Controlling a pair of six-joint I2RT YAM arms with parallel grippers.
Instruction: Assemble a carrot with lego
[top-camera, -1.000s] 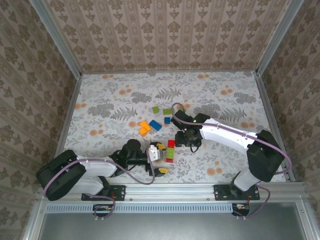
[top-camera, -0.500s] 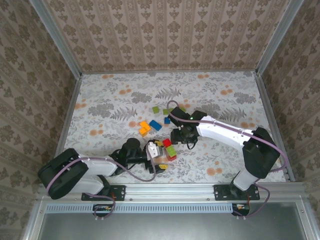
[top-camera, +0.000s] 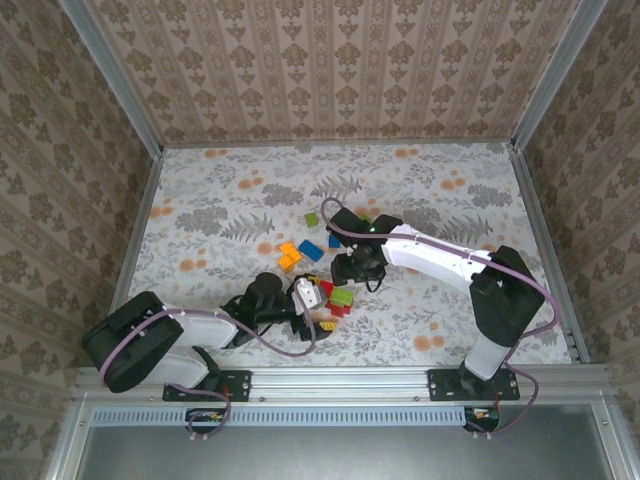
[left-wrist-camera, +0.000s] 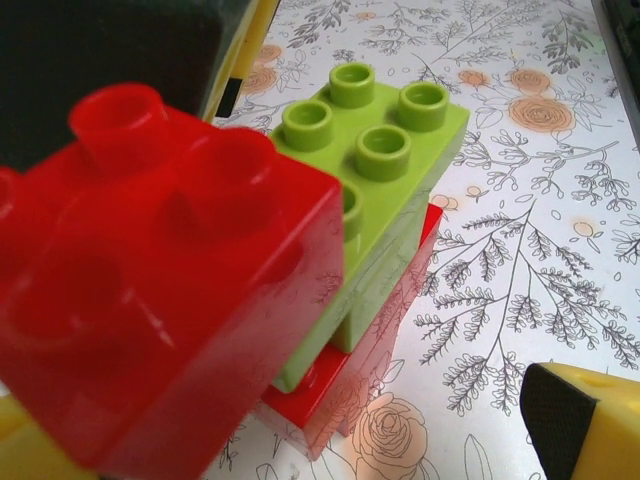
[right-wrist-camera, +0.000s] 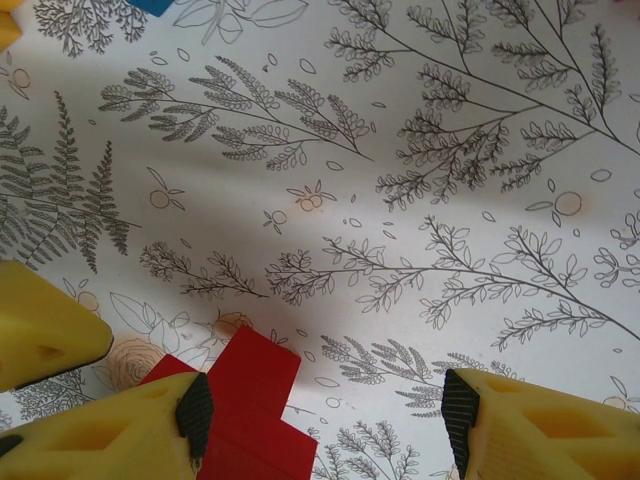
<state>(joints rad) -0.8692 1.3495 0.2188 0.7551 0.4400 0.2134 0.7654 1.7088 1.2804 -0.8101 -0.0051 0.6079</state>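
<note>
- Left fingers (left-wrist-camera: 580, 425) spread wide, nothing pinched.
- Stack of red and lime-green studded plastic lego bricks (top-camera: 340, 298) sits on the floral bench (top-camera: 220, 200) right in front of them.
- Right fingers (right-wrist-camera: 530, 430) spread too, one just beside a red brick (right-wrist-camera: 250, 400).

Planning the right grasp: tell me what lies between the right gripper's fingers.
Right wrist view: a red brick beside one finger, otherwise bare floral table.

The far half of the bench (top-camera: 230, 190) and its left side are free for passing. Near the middle front, a red and green brick pile (top-camera: 340, 298) blocks the way, with the left gripper (top-camera: 318, 308) and right gripper (right-wrist-camera: 320, 412) crowded close beside it. Loose bricks (top-camera: 300, 252) lie just behind.
</note>
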